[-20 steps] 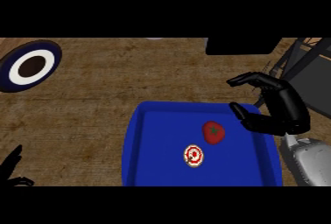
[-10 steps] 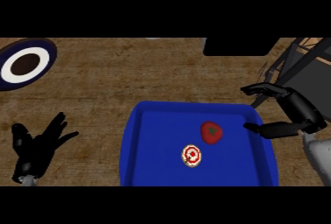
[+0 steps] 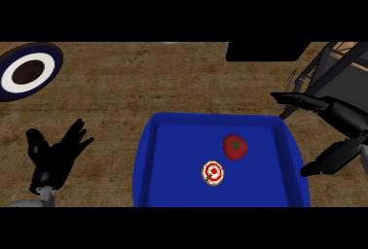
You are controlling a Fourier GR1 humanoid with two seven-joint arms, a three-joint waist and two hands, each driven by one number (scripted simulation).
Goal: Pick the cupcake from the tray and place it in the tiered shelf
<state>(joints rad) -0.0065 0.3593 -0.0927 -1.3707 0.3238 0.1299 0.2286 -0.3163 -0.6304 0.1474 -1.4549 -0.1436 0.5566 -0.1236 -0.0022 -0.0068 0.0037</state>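
On the blue tray (image 3: 151, 160) sits the cupcake (image 3: 212, 173), beside perhaps a tomato (image 3: 235, 147). By its right rim hangs the right hand (image 3: 348, 121), fingers spread, empty; the left hand (image 3: 54, 155) rests open, lower left.

Right hand (image 3: 346, 119): drawn back to the right, off the blue tray (image 3: 146, 165) and now beside its right rim (a second ago over the tray's far right corner); opened wider between fingers and thumb, holding nothing.
Left hand (image 3: 54, 156): risen from the lower left edge (only fingertips showing there before) into full view over the worktop (image 3: 144, 82), left of the tray, with fingers straight and fanned.
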